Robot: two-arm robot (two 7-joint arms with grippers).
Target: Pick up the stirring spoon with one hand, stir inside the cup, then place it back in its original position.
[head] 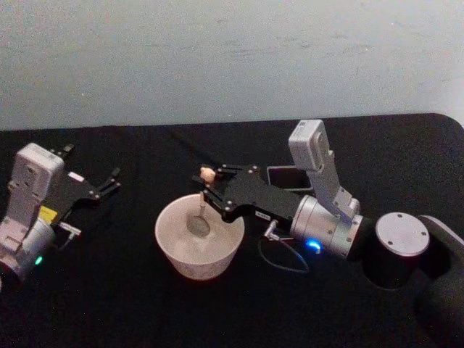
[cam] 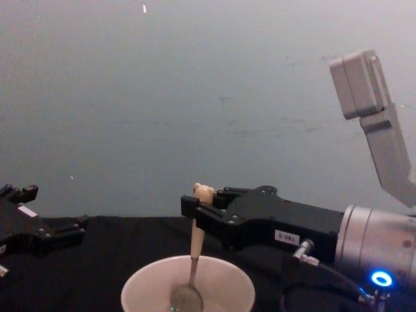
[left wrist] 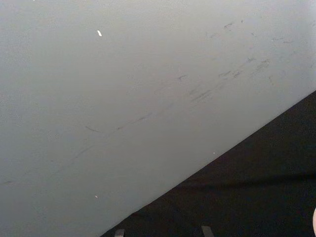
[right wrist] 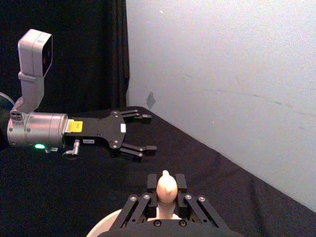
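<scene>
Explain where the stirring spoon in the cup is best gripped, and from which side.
Grip the stirring spoon by its handle under the bear head, from the right, as the right gripper does: it stands upright, bowl down in the cup, its whole handle clearing the rim. Left gripper idles open at left.

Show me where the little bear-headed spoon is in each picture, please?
Head: spoon at centre, bowl down in the cup, held by the right end effector.
Chest: spoon low centre, upright in the cup.
Right wrist: its bear head in the end effector's grip, near the cup rim.
Left wrist: faces wall and table.
Shared landmark: the cup.
</scene>
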